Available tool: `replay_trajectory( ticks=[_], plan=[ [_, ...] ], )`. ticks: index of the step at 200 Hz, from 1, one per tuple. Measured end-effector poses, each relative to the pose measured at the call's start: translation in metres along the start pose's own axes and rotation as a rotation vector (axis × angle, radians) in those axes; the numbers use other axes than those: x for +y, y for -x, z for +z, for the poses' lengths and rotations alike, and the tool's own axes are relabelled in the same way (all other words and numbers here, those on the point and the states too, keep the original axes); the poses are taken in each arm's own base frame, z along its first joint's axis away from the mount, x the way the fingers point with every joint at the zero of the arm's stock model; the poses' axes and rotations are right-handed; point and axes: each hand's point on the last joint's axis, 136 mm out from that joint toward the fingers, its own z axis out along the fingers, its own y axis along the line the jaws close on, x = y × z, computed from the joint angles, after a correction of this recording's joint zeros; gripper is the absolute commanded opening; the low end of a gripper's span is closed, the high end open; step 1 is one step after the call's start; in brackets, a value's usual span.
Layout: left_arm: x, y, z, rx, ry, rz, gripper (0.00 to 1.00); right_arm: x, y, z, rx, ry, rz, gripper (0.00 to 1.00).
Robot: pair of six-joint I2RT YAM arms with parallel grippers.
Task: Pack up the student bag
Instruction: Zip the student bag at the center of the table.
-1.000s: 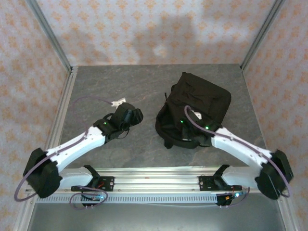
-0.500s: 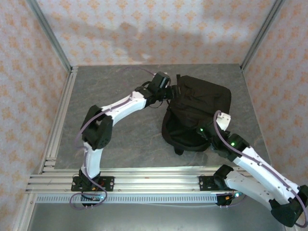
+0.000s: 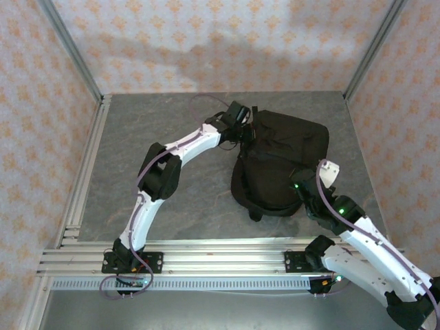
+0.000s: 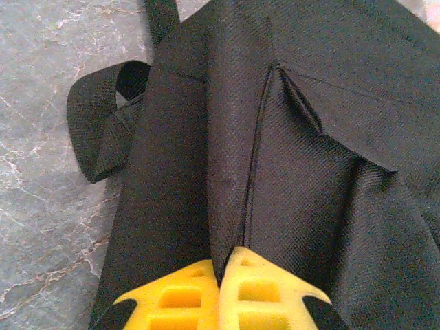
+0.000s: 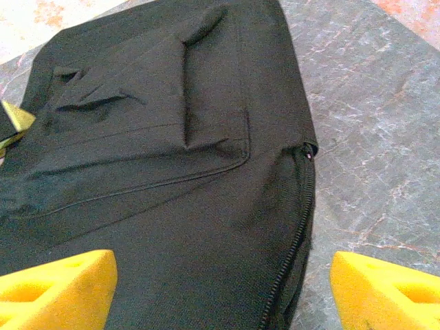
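The student bag (image 3: 285,155) has a raised fold of its black fabric caught between the fingers of the left gripper (image 4: 221,258). The yellow fingers (image 4: 172,299) are pressed fully together, and the fold runs up and away from their tips along a seam. Just left of that fold, a strap loop (image 4: 96,130) hangs off the bag's edge onto the grey marbled desk (image 3: 172,192). From above, this gripper sits at the bag's far left edge, its arm stretched out across the desk.

The right gripper (image 5: 223,265) stands wide open with nothing in its grasp. One yellow finger is to each side, over the near right part of the bag. Between and beyond its fingers lies the front pocket (image 5: 137,137), its stitched outline curving round at the corner and its cloth creased. Beside the pocket, a zip (image 5: 292,240) runs down the bag's side wall. Its teeth look parted along the stretch in view, with the puller at the upper end. What the bag or the pocket holds cannot be told from outside.

The bag lies slumped and flat, pocket side up, on the right half of the desk towards the far wall, with a gripper at each end. A strap end (image 3: 254,215) pokes out at its near edge.
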Motion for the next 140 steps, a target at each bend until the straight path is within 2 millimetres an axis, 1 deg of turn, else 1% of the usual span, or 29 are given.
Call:
replay_trajectory(
  ticks=[17, 30, 44, 59, 70, 88, 105, 124, 140],
  plan=[
    [0.014, -0.007, -0.007, -0.009, -0.021, -0.067, 0.0, 0.008, -0.004, 0.002, 0.027, 0.028, -0.02, 0.79],
    [0.029, -0.014, -0.023, -0.029, -0.021, -0.133, 0.0, 0.016, -0.01, 0.005, 0.061, 0.052, -0.05, 0.78],
    [0.048, -0.02, -0.052, -0.07, -0.009, -0.208, 0.0, 0.026, -0.018, 0.01, 0.105, 0.082, -0.088, 0.78],
    [0.07, -0.023, -0.091, -0.143, 0.022, -0.286, 0.0, 0.039, -0.026, 0.014, 0.154, 0.115, -0.122, 0.76],
    [0.089, -0.024, -0.12, -0.214, 0.051, -0.343, 0.0, 0.048, -0.03, 0.016, 0.187, 0.138, -0.137, 0.73],
    [0.121, -0.032, -0.16, -0.325, 0.103, -0.444, 0.0, 0.069, -0.034, 0.016, 0.238, 0.196, -0.152, 0.66],
    [0.154, -0.052, -0.191, -0.421, 0.16, -0.55, 0.0, 0.092, -0.04, 0.014, 0.301, 0.278, -0.157, 0.55],
    [0.183, -0.075, -0.214, -0.508, 0.204, -0.647, 0.0, 0.117, -0.06, 0.009, 0.415, 0.394, -0.178, 0.36],
    [0.195, -0.085, -0.227, -0.558, 0.221, -0.693, 0.0, 0.135, -0.081, -0.004, 0.514, 0.505, -0.233, 0.27]
  ],
)
